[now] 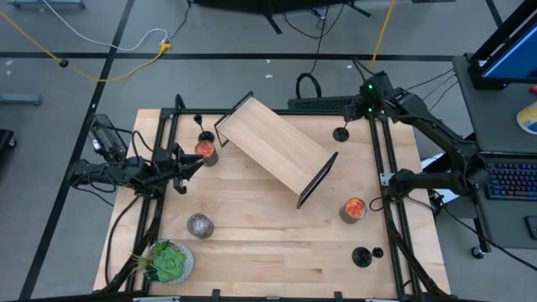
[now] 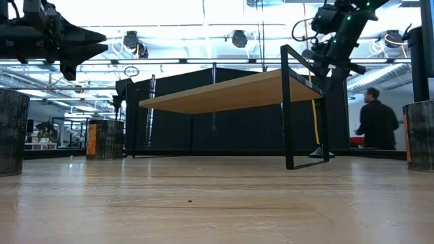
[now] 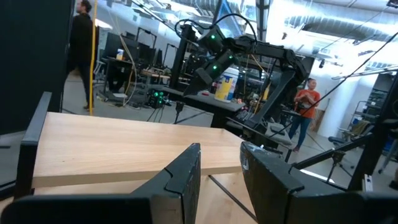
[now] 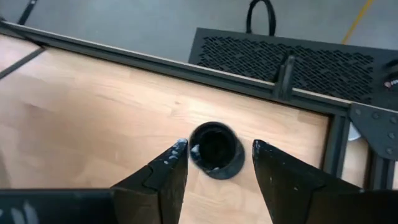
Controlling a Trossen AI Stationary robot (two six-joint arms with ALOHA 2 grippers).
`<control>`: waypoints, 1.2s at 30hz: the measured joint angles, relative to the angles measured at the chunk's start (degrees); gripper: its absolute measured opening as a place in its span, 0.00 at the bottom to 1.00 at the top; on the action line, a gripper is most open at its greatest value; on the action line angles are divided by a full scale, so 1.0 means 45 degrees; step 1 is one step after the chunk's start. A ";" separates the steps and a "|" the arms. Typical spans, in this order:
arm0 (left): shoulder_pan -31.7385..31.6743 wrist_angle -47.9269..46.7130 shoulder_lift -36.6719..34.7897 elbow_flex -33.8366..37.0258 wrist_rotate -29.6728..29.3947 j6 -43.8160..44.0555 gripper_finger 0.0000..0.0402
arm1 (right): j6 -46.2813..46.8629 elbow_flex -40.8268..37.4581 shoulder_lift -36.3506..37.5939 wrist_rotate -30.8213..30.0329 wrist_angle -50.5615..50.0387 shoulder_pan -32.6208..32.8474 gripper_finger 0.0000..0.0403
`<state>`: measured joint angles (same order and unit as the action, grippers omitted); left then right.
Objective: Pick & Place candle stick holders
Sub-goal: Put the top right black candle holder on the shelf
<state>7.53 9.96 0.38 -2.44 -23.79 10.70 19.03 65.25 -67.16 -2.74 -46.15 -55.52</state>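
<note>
Candle stick holder (image 4: 215, 149) stands near the table's (image 1: 268, 252) far right corner between the right gripper's (image 4: 214, 163) parted fingers, ungrasped; others remain unplaced.

No text, label, brand, number or sign can be read anywhere here.

Left gripper (image 3: 221, 171): its two dark fingers (image 3: 183, 180) are standing apart with a gap between them, holding nothing, hanging above the wooden table (image 3: 230, 208).
Wooden shelf (image 3: 118, 149): sitting just beyond the fingertips, its pale top lying flat, a black frame post (image 3: 34, 140) rising at its near corner.
Right arm (image 3: 230, 53): reaching down past the shelf's far edge, green lights glowing on it.
People: a person in dark clothes (image 3: 81, 46) and a person in an orange top (image 3: 305, 109) are standing in the room behind.
</note>
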 joint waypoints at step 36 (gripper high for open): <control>0.0000 -0.0272 0.0000 0.0000 -0.0083 0.0039 0.30 | -0.0030 0.0005 -0.1463 0.0350 -0.0361 -0.0503 0.41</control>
<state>7.53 8.73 0.38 -2.44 -24.16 10.87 18.90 65.27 -73.74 -1.17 -47.78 -57.78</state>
